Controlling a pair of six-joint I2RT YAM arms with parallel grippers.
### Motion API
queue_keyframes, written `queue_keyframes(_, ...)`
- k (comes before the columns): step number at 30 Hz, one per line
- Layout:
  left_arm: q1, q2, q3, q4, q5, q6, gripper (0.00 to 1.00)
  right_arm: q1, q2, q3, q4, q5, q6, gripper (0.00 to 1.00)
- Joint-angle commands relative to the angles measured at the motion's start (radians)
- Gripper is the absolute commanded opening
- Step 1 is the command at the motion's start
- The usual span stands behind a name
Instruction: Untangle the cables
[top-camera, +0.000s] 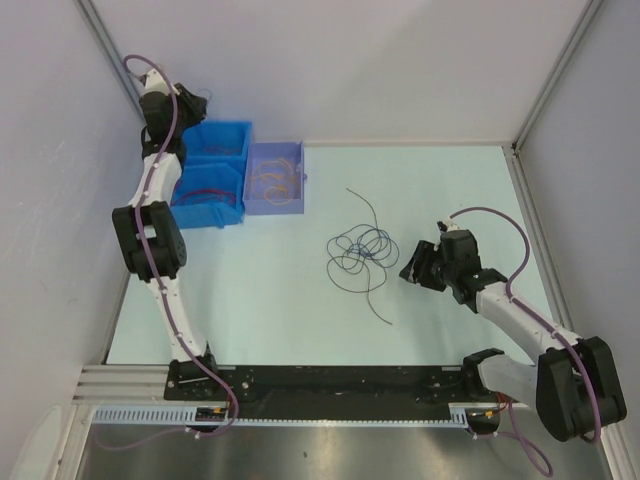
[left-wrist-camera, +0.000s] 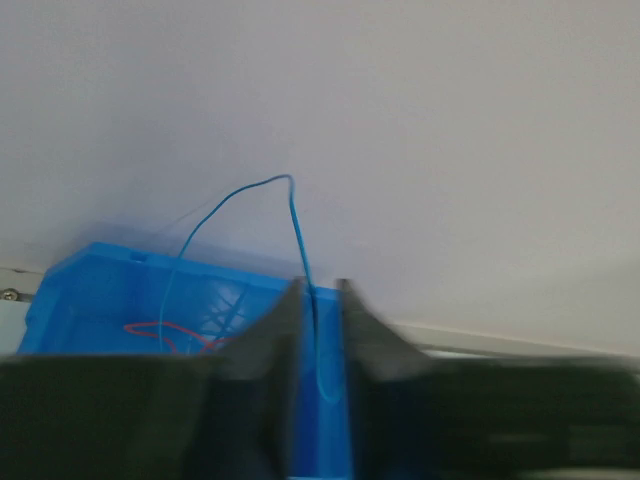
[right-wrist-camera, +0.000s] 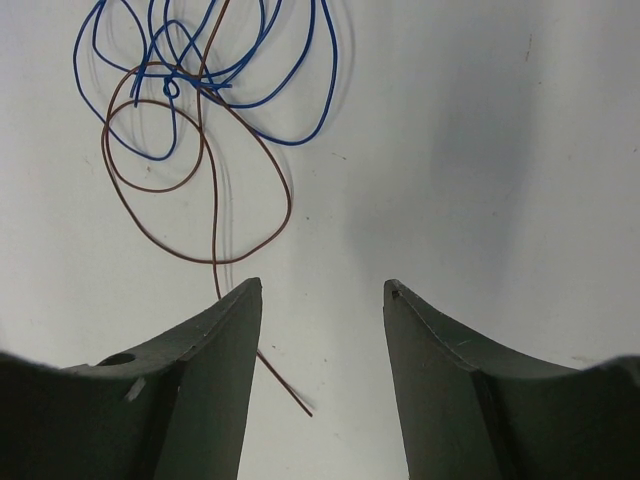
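A tangle of blue and dark cables (top-camera: 360, 250) lies mid-table. The right wrist view shows blue cables (right-wrist-camera: 240, 80) looped with a brown cable (right-wrist-camera: 200, 190), whose free end trails beside my left finger. My right gripper (top-camera: 415, 268) (right-wrist-camera: 323, 290) hovers just right of the tangle, open, with nothing between its fingers. My left gripper (top-camera: 193, 101) (left-wrist-camera: 320, 290) is at the far left, above the blue bin (top-camera: 222, 140) (left-wrist-camera: 90, 290). Its jaws stand slightly apart, and a thin blue cable (left-wrist-camera: 290, 200) arches up and hangs down through the narrow gap.
The blue bin's nearer compartment (top-camera: 208, 195) holds red cables (left-wrist-camera: 160, 330). A lavender tray (top-camera: 275, 180) beside it holds orange and yellow cables. White walls close in the table at the back and on both sides.
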Motion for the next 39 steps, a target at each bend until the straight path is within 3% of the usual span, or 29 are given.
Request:
queue_keyframes(1,0.007,-0.026,0.064,-0.053,0.028,0.0,0.43,-0.005,0.0,-0.006,0.03,-0.013,-0.01,0.56)
queue_keyframes(4,0.007,-0.055,0.047,-0.072,-0.017,-0.005,0.53,-0.005,-0.003,-0.007,0.029,-0.018,-0.012,0.56)
queue_keyframes(5,0.008,-0.077,0.026,-0.062,-0.05,-0.018,0.65,-0.003,-0.004,-0.006,0.027,-0.018,-0.01,0.56)
queue_keyframes(6,0.008,-0.116,-0.024,-0.046,-0.067,-0.022,0.99,-0.005,-0.006,-0.007,0.026,-0.018,-0.01,0.56)
queue_keyframes(10,0.001,-0.201,-0.091,-0.011,-0.097,-0.037,1.0,-0.005,-0.02,-0.006,0.024,-0.019,-0.007,0.56)
queue_keyframes(19,-0.079,-0.343,-0.094,-0.193,-0.182,-0.043,1.0,-0.005,-0.04,0.017,0.036,-0.033,0.013,0.57)
queue_keyframes(23,-0.139,-0.497,-0.323,-0.209,-0.197,-0.051,1.0,-0.003,-0.05,0.037,0.0,-0.031,0.008,0.57)
queue_keyframes(27,-0.284,-0.608,-0.47,-0.265,-0.361,0.117,1.0,-0.005,-0.064,0.059,-0.04,-0.031,0.003,0.57)
queue_keyframes(29,-0.36,-0.629,-0.509,-0.296,-0.369,0.156,1.0,-0.005,-0.073,0.063,-0.054,-0.024,0.003,0.57)
queue_keyframes(32,-0.364,-0.646,-0.612,-0.28,-0.117,0.059,1.0,-0.005,-0.087,0.063,-0.07,-0.011,0.009,0.57)
queue_keyframes(34,-0.393,-0.669,-0.713,-0.222,-0.042,0.008,1.0,-0.005,-0.098,0.062,-0.085,-0.002,0.011,0.57)
queue_keyframes(37,-0.522,-0.709,-0.75,-0.303,-0.233,0.057,1.0,-0.003,-0.112,0.063,-0.118,0.011,0.014,0.57)
queue_keyframes(39,-0.576,-0.691,-0.754,-0.353,-0.242,0.045,1.0,-0.002,-0.127,0.062,-0.134,0.024,0.01,0.57)
